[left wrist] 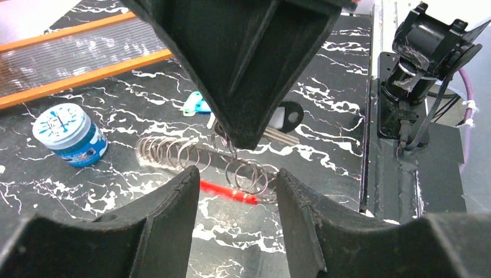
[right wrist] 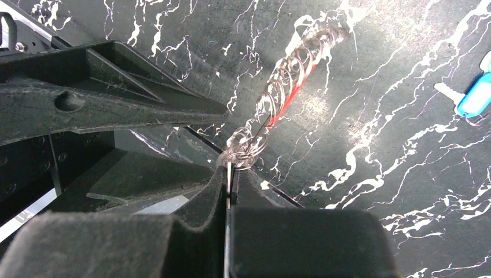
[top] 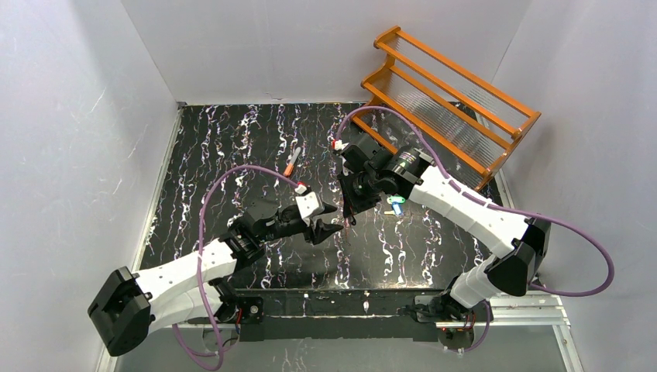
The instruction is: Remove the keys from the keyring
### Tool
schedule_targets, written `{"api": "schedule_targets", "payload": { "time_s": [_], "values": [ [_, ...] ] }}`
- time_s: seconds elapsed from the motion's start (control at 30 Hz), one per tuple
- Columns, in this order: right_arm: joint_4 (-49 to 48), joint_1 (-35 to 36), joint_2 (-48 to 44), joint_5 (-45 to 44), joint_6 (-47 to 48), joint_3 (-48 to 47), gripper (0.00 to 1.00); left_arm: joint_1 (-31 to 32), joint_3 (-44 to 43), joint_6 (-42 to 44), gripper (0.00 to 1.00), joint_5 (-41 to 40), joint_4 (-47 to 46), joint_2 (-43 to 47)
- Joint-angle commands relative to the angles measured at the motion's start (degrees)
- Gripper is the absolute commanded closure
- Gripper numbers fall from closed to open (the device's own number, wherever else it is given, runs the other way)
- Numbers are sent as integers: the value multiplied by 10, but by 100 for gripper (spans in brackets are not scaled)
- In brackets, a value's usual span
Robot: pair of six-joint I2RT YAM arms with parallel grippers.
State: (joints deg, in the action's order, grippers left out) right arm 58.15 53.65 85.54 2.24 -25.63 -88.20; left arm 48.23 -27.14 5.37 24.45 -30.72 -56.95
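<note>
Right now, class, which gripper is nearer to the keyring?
Right. The right gripper has its jaws shut on one end of the keyring; the left gripper hangs open just short of its red section.

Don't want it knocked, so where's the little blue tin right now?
Left wrist view, far left: the blue tin stands upright on the table, between the orange rack behind it and the keyring to its right.

A black table veined with white (top: 232, 139) fills the overhead view, with an orange slatted rack (top: 453, 101) at its upper right and a slim orange tool (top: 292, 161) lying above centre. At the left wrist view's left edge, a round blue tin (left wrist: 68, 134) stands upright.
</note>
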Motion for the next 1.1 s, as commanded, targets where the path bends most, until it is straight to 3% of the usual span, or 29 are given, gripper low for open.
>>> {"api": "schedule_targets", "payload": {
  "time_s": [0.0, 0.73, 0.93, 1.07],
  "values": [
    [-17, 3, -15, 12, -9, -14, 99, 4, -32, 2, 51, 6, -8, -5],
    [-34, 8, -20, 30, -27, -3, 99, 7, -36, -38, 64, -22, -77, -53],
    [-36, 8, -30, 26, -21, 3, 99, 7, -24, -28, 79, -21, -77, -42],
    [-20, 6, -37, 4, -15, 3, 99, 8, -12, -18, 94, -15, -75, -32]
  ]
}}
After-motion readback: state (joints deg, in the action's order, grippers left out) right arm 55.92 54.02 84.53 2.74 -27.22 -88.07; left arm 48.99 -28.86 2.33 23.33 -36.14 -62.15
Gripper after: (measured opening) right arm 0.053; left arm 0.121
